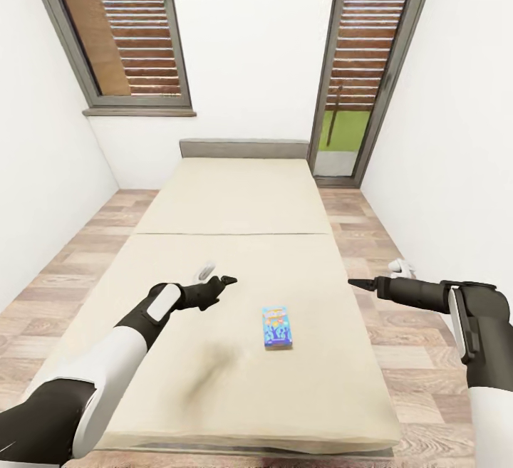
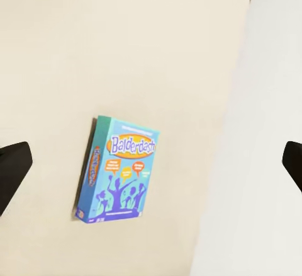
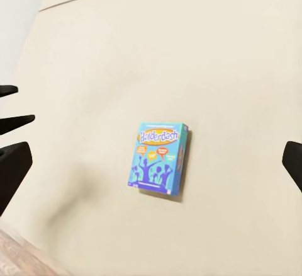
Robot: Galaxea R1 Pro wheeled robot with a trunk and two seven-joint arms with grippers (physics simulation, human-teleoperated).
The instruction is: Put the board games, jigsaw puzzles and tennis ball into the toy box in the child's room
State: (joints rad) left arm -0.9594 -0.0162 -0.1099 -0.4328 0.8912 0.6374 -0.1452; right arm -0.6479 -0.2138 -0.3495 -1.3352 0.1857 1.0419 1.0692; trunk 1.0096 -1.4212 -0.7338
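Observation:
A blue "Balderdash" board game [image 1: 277,326] lies flat on the beige mattress of the bed [image 1: 235,204], toward its near end. The left wrist view shows the box [image 2: 118,170] lying ahead of that gripper's wide-set dark fingers [image 2: 12,175], and the right wrist view shows it [image 3: 158,159] ahead of that gripper's fingers [image 3: 12,169]. My left gripper [image 1: 226,281] hovers open over the mattress, up and left of the box. My right gripper [image 1: 354,283] hangs open beside the bed's right edge, pointing toward the box. The table, toy box, jigsaw puzzles and tennis ball are out of view.
The grey headboard [image 1: 242,149] stands against the far white wall between two dark-framed slatted windows [image 1: 132,33]. Wood-plank floor [image 1: 370,240] runs in narrow strips along both sides of the bed, bounded by white side walls.

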